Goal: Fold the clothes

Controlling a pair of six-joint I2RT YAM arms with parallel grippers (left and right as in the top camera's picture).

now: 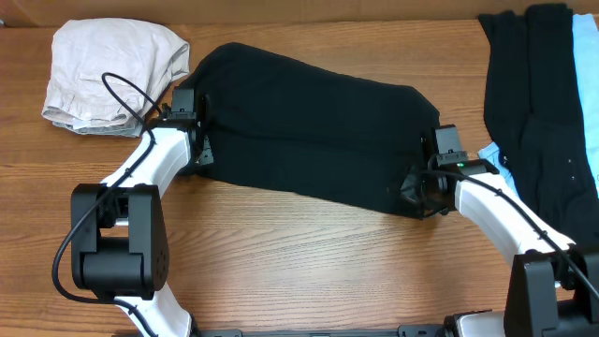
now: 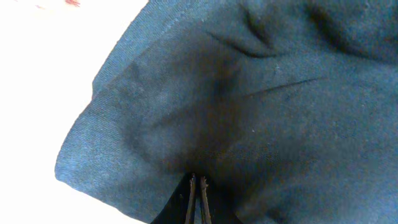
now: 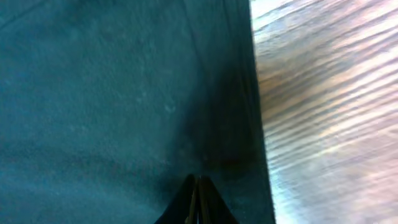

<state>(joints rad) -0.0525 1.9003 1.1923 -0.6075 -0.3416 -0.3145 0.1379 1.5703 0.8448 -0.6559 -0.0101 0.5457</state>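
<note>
Mid-worktop, a black garment (image 1: 309, 131) lies spread in a broad band running from far left to near right across the wooden worktop (image 1: 309, 253). The left hand (image 1: 198, 150) is clenched on the garment's left edge, and the right hand (image 1: 418, 192) is clenched on its near right corner, where the cloth lies nearly smooth.

From the left wrist, the left hand (image 2: 198, 199) shows its two fingers pressed almost together, with dark creased fabric (image 2: 249, 106) gathered at their tips. From the right wrist, the right hand (image 3: 198, 202) shows its fingers closed flat against each other at the cloth (image 3: 124, 106), just beside the garment's straight edge and the bare wood.

A crumpled beige garment (image 1: 112, 75) sits at the far left corner, near the left hand. At the far right, apart from the spread garment, a black pile (image 1: 529, 112) lies over light-blue cloth (image 1: 585, 84).
</note>
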